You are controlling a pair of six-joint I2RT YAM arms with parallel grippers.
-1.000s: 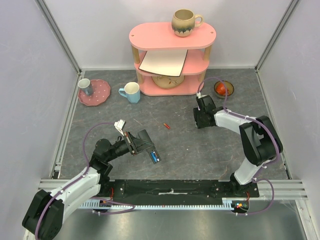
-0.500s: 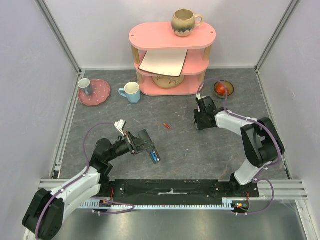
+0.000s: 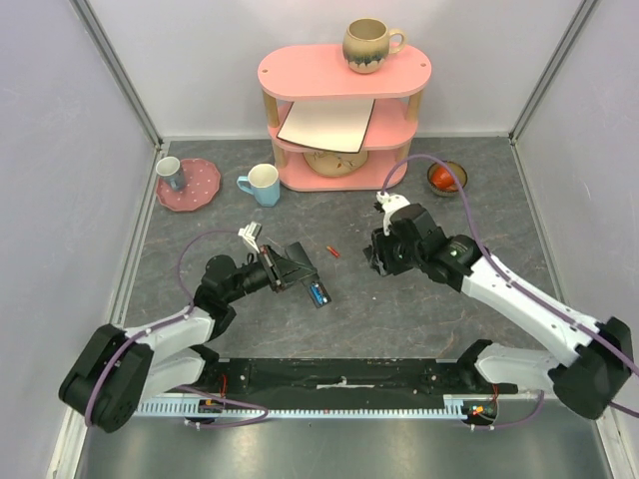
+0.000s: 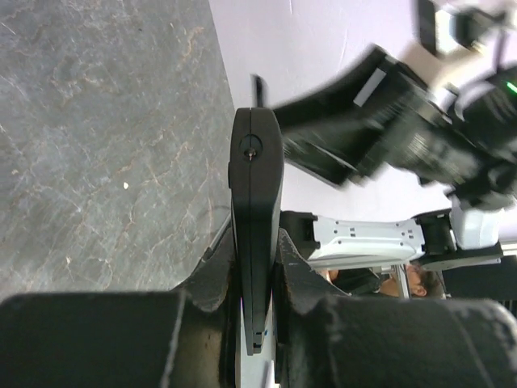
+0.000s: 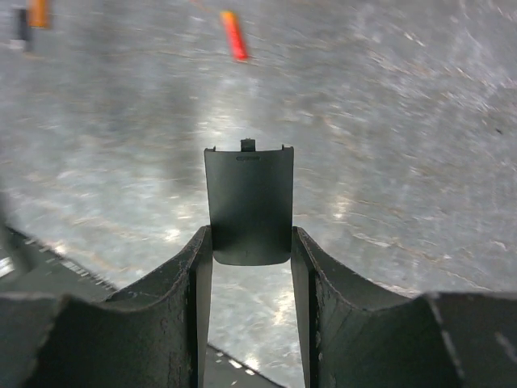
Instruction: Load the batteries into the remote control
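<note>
In the top view the left arm reaches toward 2 o'clock across the grey counter. The left jaws are closed narrowly on the remote control, holding it over the counter's near-left middle. Its long axis runs from 11 to 5 o'clock, the free end pointing to 5 o'clock, and a blue battery shows in that end. Only the left wrist view shows that the remote control is gripped by its two broad faces. It stands thin edge toward the camera, its free end at 12 o'clock in that frame. The right arm is a blur beyond it.

Right of the remote, a red battery lies on the counter, apart from both arms, its long axis running 10 to 4 o'clock. Further right, the right jaws hang well above the counter centre, their hold hidden from above. The right wrist view supplies it: they are partly closed on a black cover piece, pinching its lower side edges, with its tabbed edge at 12 o'clock. Beyond that edge lies the red battery. An orange battery and a blurred dark battery sit at 10 o'clock, in the frame's corner.
</note>
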